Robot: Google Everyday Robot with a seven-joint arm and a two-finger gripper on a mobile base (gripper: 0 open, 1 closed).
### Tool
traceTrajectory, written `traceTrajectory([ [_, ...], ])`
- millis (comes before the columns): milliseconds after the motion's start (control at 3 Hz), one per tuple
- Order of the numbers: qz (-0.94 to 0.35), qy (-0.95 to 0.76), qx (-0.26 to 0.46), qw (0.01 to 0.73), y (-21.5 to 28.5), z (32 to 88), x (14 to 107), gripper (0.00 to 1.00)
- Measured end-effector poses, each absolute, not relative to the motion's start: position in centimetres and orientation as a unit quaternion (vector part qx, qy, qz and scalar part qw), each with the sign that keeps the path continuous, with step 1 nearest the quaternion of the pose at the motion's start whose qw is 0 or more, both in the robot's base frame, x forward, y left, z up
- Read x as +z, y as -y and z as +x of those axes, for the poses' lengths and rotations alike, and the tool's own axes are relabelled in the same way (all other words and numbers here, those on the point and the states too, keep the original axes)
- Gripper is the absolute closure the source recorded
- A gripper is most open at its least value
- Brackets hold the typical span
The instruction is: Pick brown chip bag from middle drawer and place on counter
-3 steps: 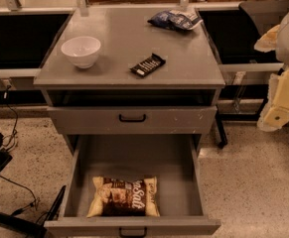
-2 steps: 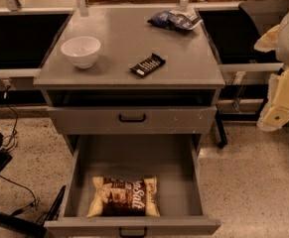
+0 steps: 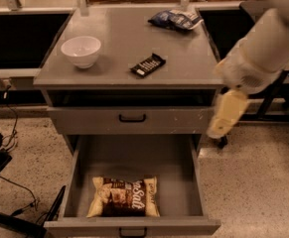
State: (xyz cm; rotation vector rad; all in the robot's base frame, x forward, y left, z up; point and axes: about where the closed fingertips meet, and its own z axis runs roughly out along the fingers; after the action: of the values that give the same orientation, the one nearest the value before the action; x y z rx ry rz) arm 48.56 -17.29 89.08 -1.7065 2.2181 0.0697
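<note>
I see the brown chip bag [image 3: 124, 197] lying flat by the near wall of the open middle drawer [image 3: 134, 155], long axis left-right, a crinkly pillow shape. My gripper [image 3: 225, 117] hangs farther and to its right, outside the drawer (open or closed, I cannot tell). Beyond is the smooth grey counter [image 3: 119, 38], with a round white bowl [image 3: 81, 51] and a black bar [image 3: 148, 65].

"Salt" on brown chip bag [image 3: 124, 197], gripper [image 3: 219, 129] right of counter [image 3: 183, 58]

Bag [image 3: 124, 197] in drawer [image 3: 134, 152]; pincer [image 3: 222, 125] right of counter [image 3: 119, 53].
</note>
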Motion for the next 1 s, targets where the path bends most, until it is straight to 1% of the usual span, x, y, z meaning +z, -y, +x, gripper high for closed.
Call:
traceTrajectory([
  [333, -0.601, -0.775, 0.064, 0.187, 12.7, 51.6, 82.2, 0.00],
  [667, -0.586, -0.777, 0.114, 0.201, 9.3, 52.7, 76.4, 0.00],
  [1000, -0.577, -0.776, 0.155, 0.204, 7.2, 52.4, 73.0, 0.00],
])
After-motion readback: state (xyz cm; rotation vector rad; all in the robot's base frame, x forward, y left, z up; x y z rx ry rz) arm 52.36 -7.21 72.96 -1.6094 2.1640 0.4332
